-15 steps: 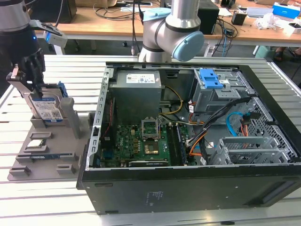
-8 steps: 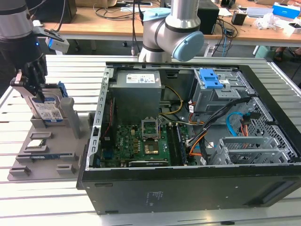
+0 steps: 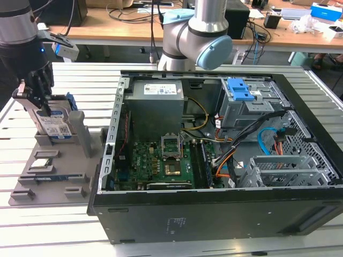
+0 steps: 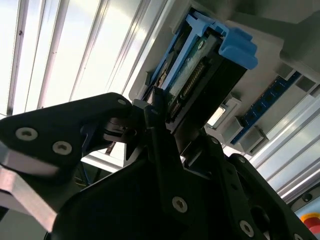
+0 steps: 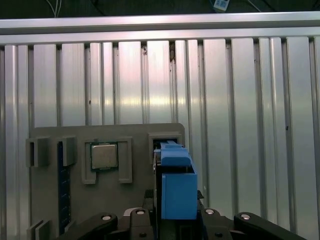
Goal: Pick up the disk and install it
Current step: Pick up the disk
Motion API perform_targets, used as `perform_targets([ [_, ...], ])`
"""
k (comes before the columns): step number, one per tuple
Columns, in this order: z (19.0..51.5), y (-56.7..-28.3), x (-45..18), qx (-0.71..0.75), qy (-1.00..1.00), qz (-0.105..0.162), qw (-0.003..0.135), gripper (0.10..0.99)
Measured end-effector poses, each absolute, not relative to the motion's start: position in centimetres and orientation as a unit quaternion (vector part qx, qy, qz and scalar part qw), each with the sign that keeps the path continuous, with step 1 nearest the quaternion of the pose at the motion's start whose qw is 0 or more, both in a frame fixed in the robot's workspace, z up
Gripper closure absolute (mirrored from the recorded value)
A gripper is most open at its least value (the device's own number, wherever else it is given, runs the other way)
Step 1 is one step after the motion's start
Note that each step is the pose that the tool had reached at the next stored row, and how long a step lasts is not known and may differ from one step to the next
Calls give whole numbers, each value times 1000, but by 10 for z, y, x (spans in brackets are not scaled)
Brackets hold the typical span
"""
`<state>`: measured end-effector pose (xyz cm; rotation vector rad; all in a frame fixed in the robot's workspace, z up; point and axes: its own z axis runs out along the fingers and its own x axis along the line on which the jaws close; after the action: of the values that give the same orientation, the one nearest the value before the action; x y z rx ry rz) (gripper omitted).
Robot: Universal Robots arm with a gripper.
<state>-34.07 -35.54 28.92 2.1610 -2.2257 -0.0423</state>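
**Gripping the disk at its holder**

Exterior view: the gripper [image 3: 38, 104] hangs at about ten o'clock from the open computer case [image 3: 214, 217], well apart from it. Its black fingers are clamped on the upper edge of the disk [image 3: 56, 124]. The disk stands upright, label outward, in a slot of the grey holder plate [image 3: 24, 195], which lies on the slatted metal table [image 3: 80, 235] at nine o'clock from the case. A processor chip [image 3: 43, 163] rests on the same plate, at six o'clock from the disk. Inside the case, a blue drive caddy [image 3: 239, 90] sits at one o'clock from the green motherboard [image 3: 161, 160].

Second wrist view: the disk [image 4: 200, 75] appears edge-on, its connector strip and blue rail visible. One thin finger [image 4: 152, 112] lies against its side, and the dark gripper body is close to the camera.

First wrist view: the disk's blue rail [image 5: 177, 192] stands between the two finger bases. The processor chip [image 5: 104, 156] sits in the neighbouring recess of the holder plate [image 5: 50, 135].
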Motion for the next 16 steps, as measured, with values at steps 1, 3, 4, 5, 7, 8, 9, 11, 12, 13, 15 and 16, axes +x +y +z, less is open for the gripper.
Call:
perform_targets([
  [1, 289, -355, -341, 696, -717, -14, 20, 725],
  [3, 289, -355, -341, 696, -717, -14, 20, 725],
  [4, 289, -355, -341, 696, -717, -14, 20, 725],
  [5, 289, -355, -341, 696, -717, -14, 20, 725],
  [7, 289, -355, -341, 696, -717, -14, 20, 725],
  [8, 289, -355, -341, 696, -717, -14, 20, 725],
  [9, 289, -355, -341, 696, -717, -14, 20, 725],
  [11, 290, -355, -341, 696, -717, -14, 19, 725],
  [12, 291, -355, -341, 696, -717, -14, 19, 725],
  [13, 292, -355, -341, 696, -717, -14, 19, 725],
  [15, 293, -355, -341, 696, -717, -14, 20, 725],
  [16, 294, -355, -341, 696, -717, -14, 20, 725],
])
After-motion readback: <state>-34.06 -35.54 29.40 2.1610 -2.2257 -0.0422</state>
